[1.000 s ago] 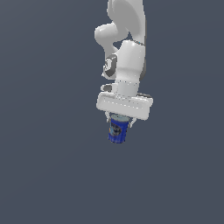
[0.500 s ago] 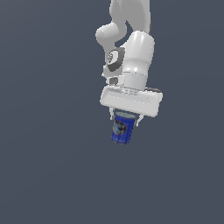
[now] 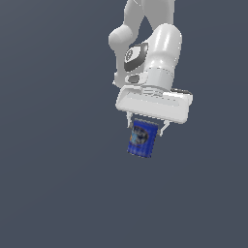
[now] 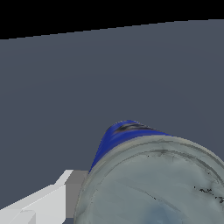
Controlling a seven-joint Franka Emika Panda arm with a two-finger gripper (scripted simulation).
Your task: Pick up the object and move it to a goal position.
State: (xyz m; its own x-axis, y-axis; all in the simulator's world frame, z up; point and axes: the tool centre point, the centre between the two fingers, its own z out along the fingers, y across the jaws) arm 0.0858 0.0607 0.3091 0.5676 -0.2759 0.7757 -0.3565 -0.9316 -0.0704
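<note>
The small blue can (image 3: 142, 139) with a lighter printed label hangs between the fingers of my gripper (image 3: 145, 127), which is shut on its upper part. The can is held in the air, slightly tilted, under the white hand of the arm. In the wrist view the can's pale top rim (image 4: 153, 183) fills the near part of the picture, with its blue side (image 4: 118, 135) beyond, and one white finger (image 4: 43, 201) shows beside it.
Plain dark grey-blue ground (image 3: 58, 184) lies all around. The white arm (image 3: 150, 53) rises above the hand. In the wrist view the ground ends at a black band (image 4: 109, 13).
The arm has carried the can toward the exterior view's right, with the hand tilting. The can stays gripped.
</note>
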